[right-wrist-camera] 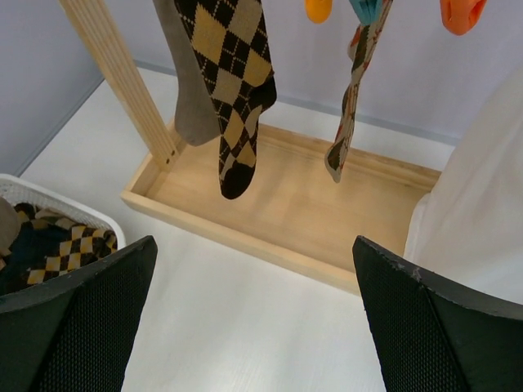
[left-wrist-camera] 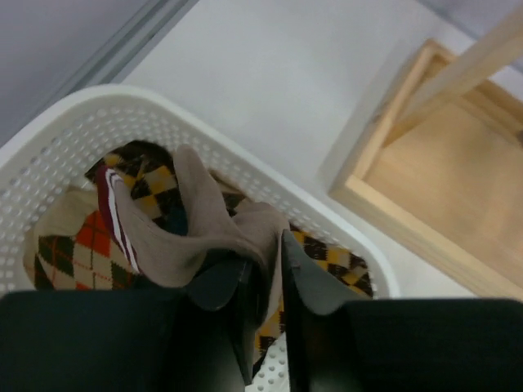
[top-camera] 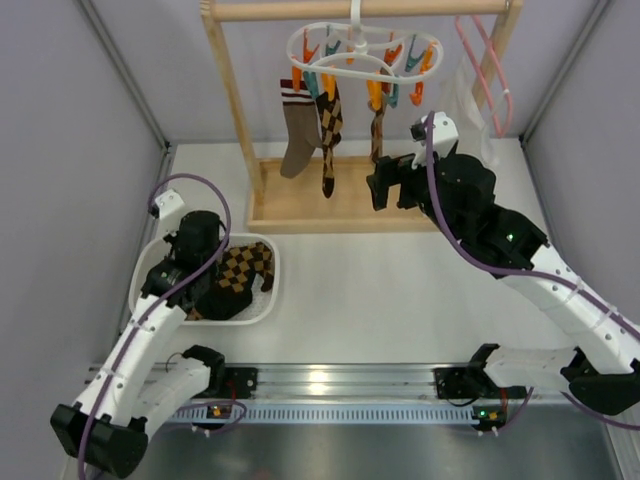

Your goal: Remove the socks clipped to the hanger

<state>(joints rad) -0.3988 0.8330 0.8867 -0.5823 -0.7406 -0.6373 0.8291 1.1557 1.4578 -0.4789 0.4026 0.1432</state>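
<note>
Beneath the tall pale wooden rack (top-camera: 235,110) with its shallow tray base spreads the white worktop (top-camera: 380,300). In front of the right part of the rack's base, the black-and-white right arm (top-camera: 470,215) reaches toward it, its jaws spread wide and holding nothing. Left of the rack and nearer the arm bases, the left arm (top-camera: 150,330) dips into a white perforated plastic basket (top-camera: 268,290). Its jaws are pressed almost together, pinching a fold of a taupe striped-cuff sock (left-wrist-camera: 204,220) that lies over brown, tan and orange argyle socks (top-camera: 240,272) in the basket. From the rack's top bar hangs the white plastic oval ring hanger (top-camera: 296,42) with orange and teal pegs. Three socks are clipped beneath it: a taupe striped-cuff sock (top-camera: 297,130), a brown-and-tan argyle sock (top-camera: 330,135) touching it, and a narrow argyle sock (top-camera: 378,125) apart to their right.
</note>
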